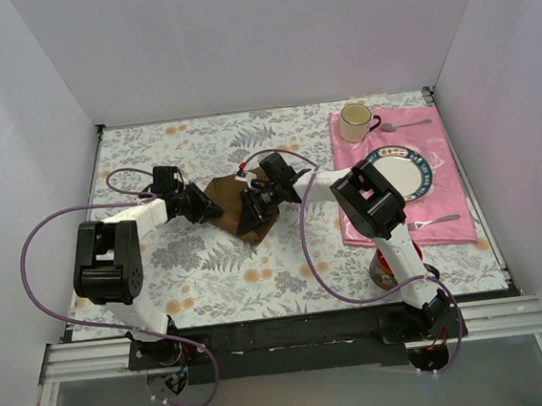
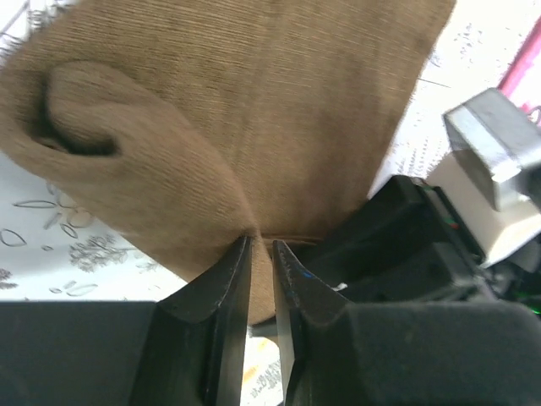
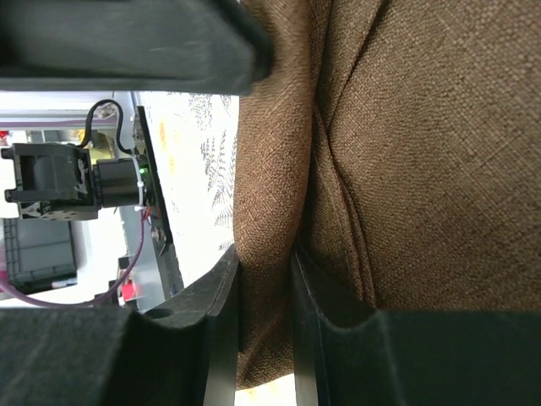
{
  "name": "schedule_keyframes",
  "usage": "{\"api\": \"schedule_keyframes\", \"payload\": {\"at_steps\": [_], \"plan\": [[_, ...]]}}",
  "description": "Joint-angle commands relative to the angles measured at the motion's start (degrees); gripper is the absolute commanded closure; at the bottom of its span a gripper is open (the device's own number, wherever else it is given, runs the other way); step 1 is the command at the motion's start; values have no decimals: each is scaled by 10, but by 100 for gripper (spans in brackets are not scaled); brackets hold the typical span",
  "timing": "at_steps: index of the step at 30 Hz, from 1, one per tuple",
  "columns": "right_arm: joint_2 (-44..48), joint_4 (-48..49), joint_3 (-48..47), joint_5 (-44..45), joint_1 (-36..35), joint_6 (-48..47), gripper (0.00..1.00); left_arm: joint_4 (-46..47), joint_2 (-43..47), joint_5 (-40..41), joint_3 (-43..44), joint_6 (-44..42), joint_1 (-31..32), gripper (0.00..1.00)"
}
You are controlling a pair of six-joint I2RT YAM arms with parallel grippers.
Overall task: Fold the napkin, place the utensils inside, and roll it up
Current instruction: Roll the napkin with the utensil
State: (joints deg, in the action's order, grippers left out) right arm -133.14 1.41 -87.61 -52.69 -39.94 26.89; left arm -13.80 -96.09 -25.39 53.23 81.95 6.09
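Right, left fingers (image 2: 224, 296) pressed almost together, nipping the bottom edge of the napkin (image 1: 224, 192), and the brown cloth fans out above them with a soft rolled bulge at its left side. Over on the other wrist, the right fingers (image 3: 221, 313) are pinching a thick fold of the same cloth, a deep crease running alongside. From above, the napkin sits bunched and dark at the middle of the worktop (image 1: 210, 266), caught between the two arms, which reach in from either side.

Out from there, the worktop wears a white covering printed with grey ferns and orange blossoms. At the right lies a pink placemat (image 1: 456, 228) carrying a blue-rimmed plate (image 1: 426, 185), a cream mug (image 1: 355, 123) at the far corner with a silver spoon (image 1: 408, 125) just beside it, and another silver utensil (image 1: 436, 219) near the front edge; which kind, I cannot tell. Plain white walls (image 1: 236, 43) box in three sides. Purple cables (image 1: 39, 235) loop off both arms, and a metal rail (image 1: 294, 340) runs along the near edge
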Motion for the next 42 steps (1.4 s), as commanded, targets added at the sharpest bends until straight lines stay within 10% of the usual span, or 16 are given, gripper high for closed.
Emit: {"api": "schedule_keyframes", "payload": {"at_steps": [1, 7, 17, 25, 36, 39, 42], "plan": [[-24, -41, 24, 37, 13, -11, 98, 55, -19, 33, -21, -2, -3, 85], [1, -104, -5, 55, 10, -45, 82, 73, -60, 47, -27, -12, -3, 89], [42, -341, -163, 213, -24, -224, 28, 61, -107, 57, -33, -14, -3, 94], [86, -375, -119, 347, -50, -285, 30, 56, -122, 52, -23, -18, -3, 94], [113, -258, 19, 370, -50, -279, 75, 44, -131, 54, -9, -28, -3, 95], [119, -299, -18, 387, -54, -285, 70, 42, -131, 51, -7, -29, -3, 95], [152, -334, -54, 474, -78, -306, 42, 34, -132, 45, -1, -28, -3, 96]]}}
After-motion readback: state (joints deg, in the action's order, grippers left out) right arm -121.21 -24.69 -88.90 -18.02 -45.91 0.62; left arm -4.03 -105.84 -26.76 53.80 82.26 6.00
